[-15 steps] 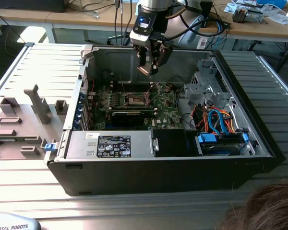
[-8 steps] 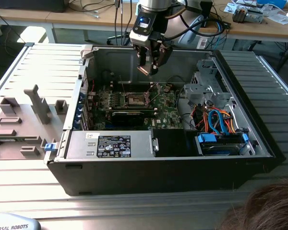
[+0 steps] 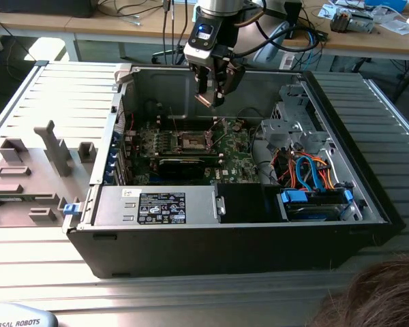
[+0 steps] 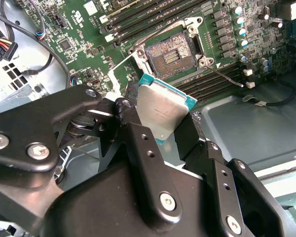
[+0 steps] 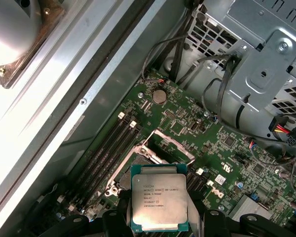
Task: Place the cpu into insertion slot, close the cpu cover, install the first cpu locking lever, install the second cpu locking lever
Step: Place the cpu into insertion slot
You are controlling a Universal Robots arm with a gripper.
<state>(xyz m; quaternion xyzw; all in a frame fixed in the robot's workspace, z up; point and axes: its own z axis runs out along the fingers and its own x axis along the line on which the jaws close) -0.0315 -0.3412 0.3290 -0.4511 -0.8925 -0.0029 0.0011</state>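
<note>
Pincer (image 3: 211, 101) is hanging inside the open computer case (image 3: 259, 253), its two black fingers (image 4: 138, 143) narrowed onto the chip (image 4: 163, 104) (image 5: 159, 201) and gripping it by two opposite edges. The chip is sitting flat between the fingertips, its silver top facing the cameras in both wrist views and its green rim showing along the free edges. It is floating in the air, touching nothing but the fingers.

Below it in the exterior view, and well apart from it, the socket (image 3: 193, 142) (image 4: 170, 52) is lying near the middle of the green circuit board (image 3: 240, 162). In the second wrist view the socket's dark, pin-filled centre is showing bare just beyond the chip's far edge. The cover (image 5: 175, 144) is standing raised at one side of the socket, its square window showing in the first wrist view. A thin wire lever (image 4: 227, 76) is angling away from the socket's corner across the board.

The case is resting on a ribbed metal table (image 3: 54, 95), with grey blocks (image 3: 27, 180) sitting toward the table's edge on the exterior view's left. A person's hair (image 3: 378, 296) is showing at the table's near corner on the exterior view's right.
</note>
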